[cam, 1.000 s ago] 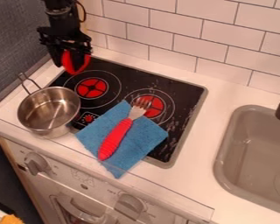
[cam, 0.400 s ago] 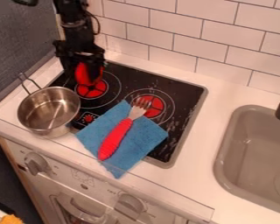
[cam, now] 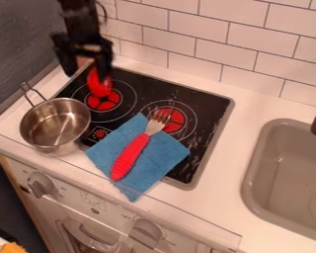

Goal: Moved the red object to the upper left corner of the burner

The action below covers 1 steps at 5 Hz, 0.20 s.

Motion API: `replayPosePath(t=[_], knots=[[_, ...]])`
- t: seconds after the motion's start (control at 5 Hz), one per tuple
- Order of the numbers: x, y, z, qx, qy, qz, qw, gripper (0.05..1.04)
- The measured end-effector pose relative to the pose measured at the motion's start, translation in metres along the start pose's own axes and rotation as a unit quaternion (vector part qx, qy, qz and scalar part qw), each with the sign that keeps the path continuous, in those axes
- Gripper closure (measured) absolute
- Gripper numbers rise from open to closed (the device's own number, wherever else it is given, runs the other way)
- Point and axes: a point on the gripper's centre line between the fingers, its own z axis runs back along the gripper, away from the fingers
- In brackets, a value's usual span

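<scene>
The gripper [cam: 87, 74] stands open over the upper left part of the stove, its two fingers well apart. The red object [cam: 99, 85] rests on the black cooktop [cam: 162, 92], at the upper edge of the left burner [cam: 103, 100], partly over its red centre. The gripper's right finger is above and close beside the red object and hides some of its top; whether they touch I cannot tell.
A steel pot [cam: 55, 124] stands at the cooktop's left side, handle toward the upper left. A red-handled fork [cam: 131, 157] lies on a blue cloth [cam: 164, 157] across the front. The sink [cam: 289, 173] is at right, the tiled wall [cam: 193, 29] behind.
The gripper first came right and down with the red object, then opened and rose slightly to the left. The red object stayed by the left burner.
</scene>
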Motion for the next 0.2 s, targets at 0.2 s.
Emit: replayPosePath(t=[0.2], knots=[[-0.0081,-0.0023,0.0152,-0.005,-0.010,0.002,0.9999,0.077]])
